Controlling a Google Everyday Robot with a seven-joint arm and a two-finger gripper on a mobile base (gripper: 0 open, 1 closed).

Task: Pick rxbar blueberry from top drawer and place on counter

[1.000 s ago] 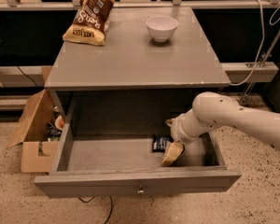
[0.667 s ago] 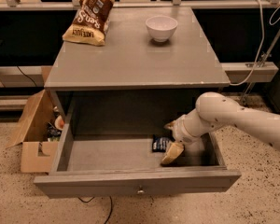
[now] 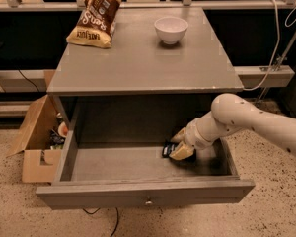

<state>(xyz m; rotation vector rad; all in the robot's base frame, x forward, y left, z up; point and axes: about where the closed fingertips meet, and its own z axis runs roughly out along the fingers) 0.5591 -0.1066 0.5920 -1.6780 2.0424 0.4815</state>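
The rxbar blueberry (image 3: 166,149), a small dark bar, lies on the floor of the open top drawer (image 3: 113,164) toward its right side. Only its left end shows. My gripper (image 3: 179,144) reaches down into the drawer from the right and sits right on the bar, covering the rest of it. I cannot tell whether the bar is held. The white arm (image 3: 246,120) comes in over the drawer's right wall. The counter (image 3: 138,58) is the grey tabletop above the drawer.
A brown-and-yellow snack bag (image 3: 94,18) lies at the counter's back left. A white bowl (image 3: 170,29) stands at its back right. An open cardboard box (image 3: 37,142) sits on the floor left of the drawer. A cable (image 3: 276,38) hangs at the right.
My gripper has been closing inside the drawer, and the bar's visible end is still in the same place. The rest is unchanged.
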